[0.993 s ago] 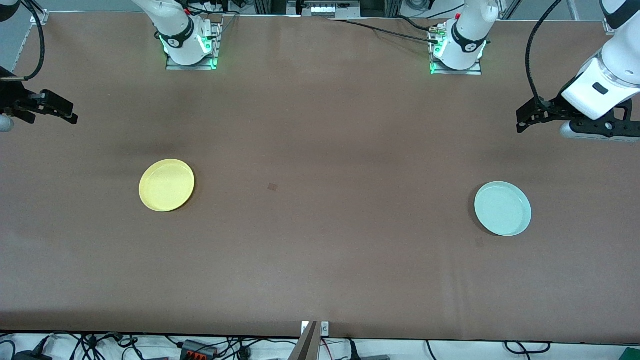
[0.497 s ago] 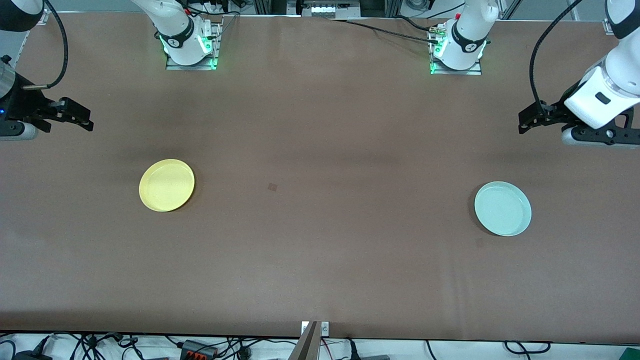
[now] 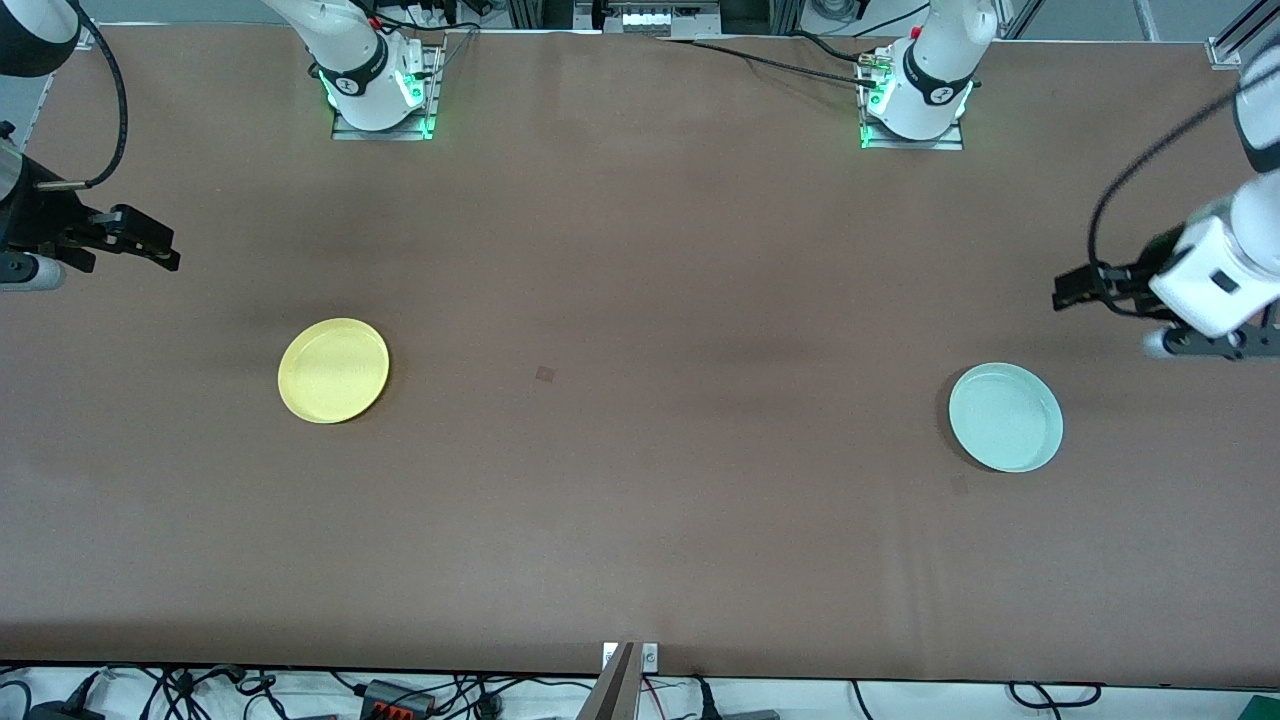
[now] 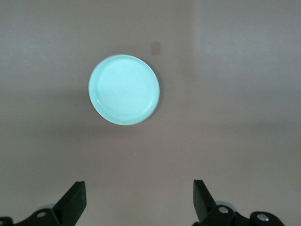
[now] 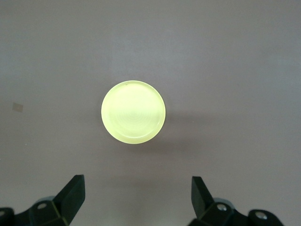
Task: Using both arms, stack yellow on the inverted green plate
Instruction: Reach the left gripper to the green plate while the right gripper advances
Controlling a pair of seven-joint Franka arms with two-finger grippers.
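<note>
The yellow plate (image 3: 333,370) lies rim up on the brown table toward the right arm's end; it also shows in the right wrist view (image 5: 133,112). The green plate (image 3: 1005,417) lies rim up toward the left arm's end, and shows in the left wrist view (image 4: 124,89). My right gripper (image 3: 160,252) is open and empty, up in the air over bare table at its end of the table, apart from the yellow plate. My left gripper (image 3: 1068,290) is open and empty, up over bare table beside the green plate.
A small dark square mark (image 3: 545,374) sits on the table between the two plates. The arm bases (image 3: 380,95) (image 3: 915,105) stand along the table's edge farthest from the front camera. Cables lie off the table's near edge.
The left gripper has come down and toward the green plate. The right gripper first swung toward the table's middle, then held nearly still. The plates have not moved.
</note>
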